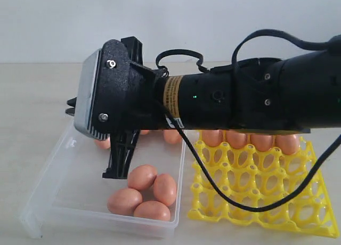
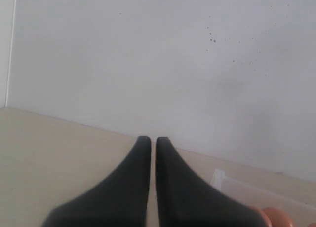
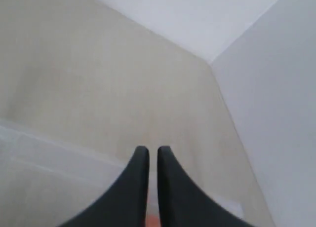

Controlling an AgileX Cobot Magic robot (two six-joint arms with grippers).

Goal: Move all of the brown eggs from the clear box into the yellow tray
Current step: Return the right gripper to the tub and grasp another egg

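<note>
Right gripper (image 3: 153, 149), above the clear box (image 1: 50, 194) at lower left, and left gripper (image 2: 153, 138) both clenched. 4 brown eggs (image 1: 261, 141) fill yellow tray's (image 1: 256, 199) back row.

The clear box (image 1: 58, 197) lies under the fingers (image 3: 133, 187) of the right gripper (image 3: 153, 150), brown eggs (image 1: 165, 188) in it behind them, and, beside the box, the yellow tray (image 1: 319, 230) (eggs in its far row).

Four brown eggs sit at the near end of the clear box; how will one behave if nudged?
It probably rolls: the brown eggs are smooth ovals in the flat-floored clear box. They touch, so neighbours likely shift. Shells may crack under hard squeezing.
</note>
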